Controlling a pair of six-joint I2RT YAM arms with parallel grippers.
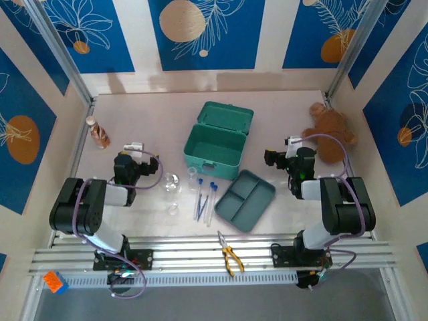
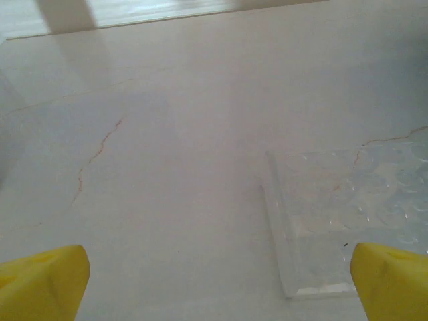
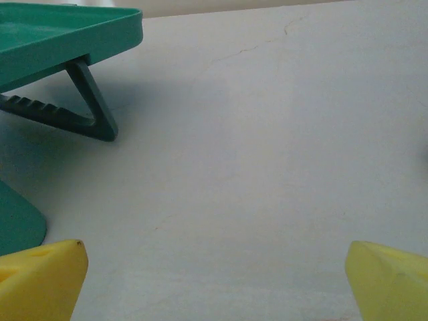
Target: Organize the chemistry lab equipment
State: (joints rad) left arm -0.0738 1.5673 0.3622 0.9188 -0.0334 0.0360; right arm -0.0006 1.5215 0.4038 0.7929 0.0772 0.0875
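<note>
My left arm sat folded low at the top view's left, my left gripper (image 2: 215, 284) spread wide and empty, the clear plastic tube rack (image 2: 334, 221) at its frame's lower right. My right gripper (image 3: 214, 284) gaped equally over the bare pale table (image 3: 281, 134), the teal plastic case (image 3: 60, 40) upper left. Slender blue-capped clear test tubes (image 1: 204, 199) lay centre, between both arms

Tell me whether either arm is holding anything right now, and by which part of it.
Nothing is held. The left arm's fingers and the right arm's fingers both stand wide open, with nothing gripped between them.
</note>
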